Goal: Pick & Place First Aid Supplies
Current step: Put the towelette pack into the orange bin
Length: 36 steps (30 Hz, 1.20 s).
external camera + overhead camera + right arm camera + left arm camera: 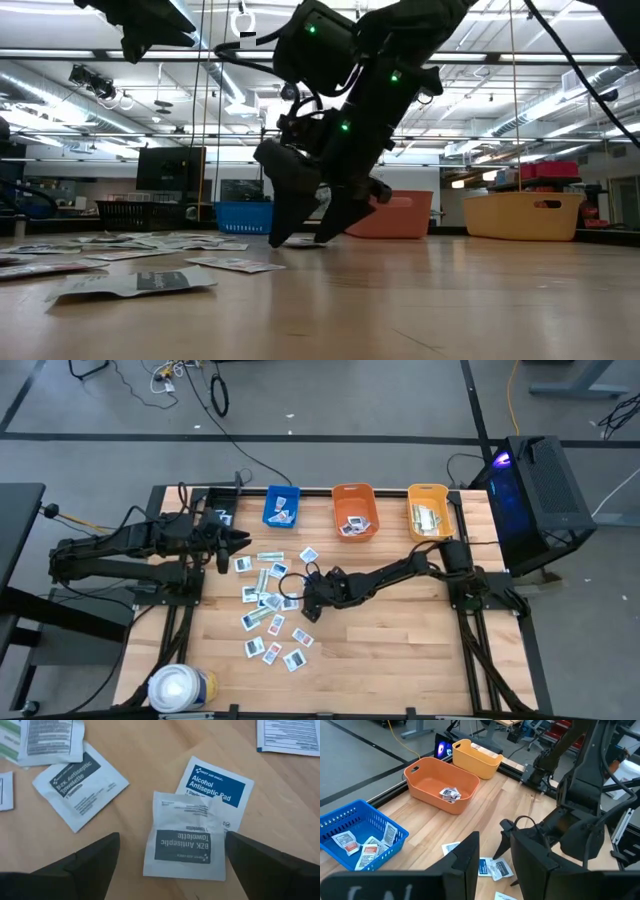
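Grey-printed and white, a BZK antiseptic towelette packet (183, 838) lay flat on the wooden table (400, 650) directly between the two spread fingers of the right gripper (172, 857), one finger (80, 862) off to one side of it and the other (270, 862) to the other side, neither touching it. Its upper edge overlapped an alcohol antiseptic pad packet (220, 782) with a blue panel. A second BZK packet (80, 785) lay just beside, tilted, clear of the fingers. The right gripper's jaws stood wide open, holding nothing, its tips down at the tabletop in the low view (310, 235).

From above, the right gripper (312, 600) sat at the right-hand edge of the scattered first aid packets (268, 622), which spread across the left-middle of the table. More packets already lay in the blue bin (282, 506), the orange bin (354, 510) and the yellow bin (429, 512) lined along the far edge.

The left gripper (240, 541) hung above the table near the blue bin, well apart from the right one. Its fingers (470, 862) showed a narrow gap with nothing visible between them; whether they counted as open or closed I could not tell. A large white-lidded tub (180, 688) stood at the near left corner.
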Each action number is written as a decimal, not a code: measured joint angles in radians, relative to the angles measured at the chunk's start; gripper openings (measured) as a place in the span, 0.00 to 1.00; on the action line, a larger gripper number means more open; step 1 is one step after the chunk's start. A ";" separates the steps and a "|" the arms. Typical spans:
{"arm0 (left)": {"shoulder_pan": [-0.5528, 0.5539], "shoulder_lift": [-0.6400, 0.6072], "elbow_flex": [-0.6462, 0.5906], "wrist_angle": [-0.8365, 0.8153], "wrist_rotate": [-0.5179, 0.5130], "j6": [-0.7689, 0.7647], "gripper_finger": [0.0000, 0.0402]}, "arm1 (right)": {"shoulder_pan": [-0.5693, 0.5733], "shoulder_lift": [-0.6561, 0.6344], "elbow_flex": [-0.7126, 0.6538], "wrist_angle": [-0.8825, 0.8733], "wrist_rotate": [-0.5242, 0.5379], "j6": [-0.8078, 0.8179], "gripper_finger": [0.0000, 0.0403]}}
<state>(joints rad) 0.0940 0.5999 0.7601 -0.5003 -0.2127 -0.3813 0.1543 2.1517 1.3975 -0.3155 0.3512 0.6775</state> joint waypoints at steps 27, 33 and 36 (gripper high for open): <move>0.000 0.000 0.000 0.019 -0.019 -0.001 0.29 | -0.020 0.002 -0.015 -0.022 -0.043 0.017 0.54; 0.000 0.000 0.000 0.018 -0.019 0.000 0.29 | -0.020 0.003 -0.015 -0.022 -0.036 0.014 0.46; 0.000 0.000 0.000 0.018 -0.019 -0.001 0.29 | -0.018 0.003 -0.015 -0.020 -0.021 0.014 0.43</move>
<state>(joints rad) 0.0944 0.5999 0.7601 -0.4824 -0.2321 -0.3820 0.1360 2.1544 1.3823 -0.3355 0.3301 0.6910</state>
